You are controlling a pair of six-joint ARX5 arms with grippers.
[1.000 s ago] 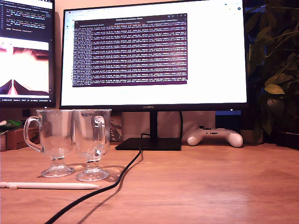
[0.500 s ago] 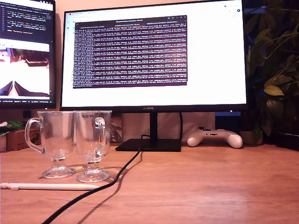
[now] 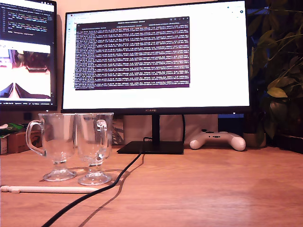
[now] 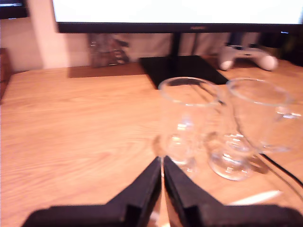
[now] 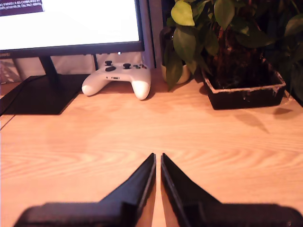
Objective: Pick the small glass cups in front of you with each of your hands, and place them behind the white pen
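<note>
Standing side by side on the wooden table (image 3: 213, 189) at the exterior view's left, two clear glass cups: the first cup (image 3: 56, 144) with its loop handle turned to that view's left, the second cup (image 3: 94, 146) just beside it on the right, bowls touching or nearly so, both upright on their round feet. Lying flat just nearer than the cups, the white pen (image 3: 49, 189), stretched left to right along the table. Running from the monitor stand (image 3: 151, 145) past the second cup's foot toward the near edge, a black cable (image 3: 102, 189), crossing the pen's right end. Resting farther back on the exterior view's right, a white game controller (image 3: 218, 139), with a potted plant (image 5: 236, 52) beyond it. Hovering low over bare table just short of the cups, my first hand (image 4: 162, 163), fingers pressed together, nothing between them. Hanging over empty wood well apart from the cups, my second hand (image 5: 158, 161), fingers likewise closed to a thin slit, pointed toward the controller and plant. Neither arm visible in the exterior view.
</note>
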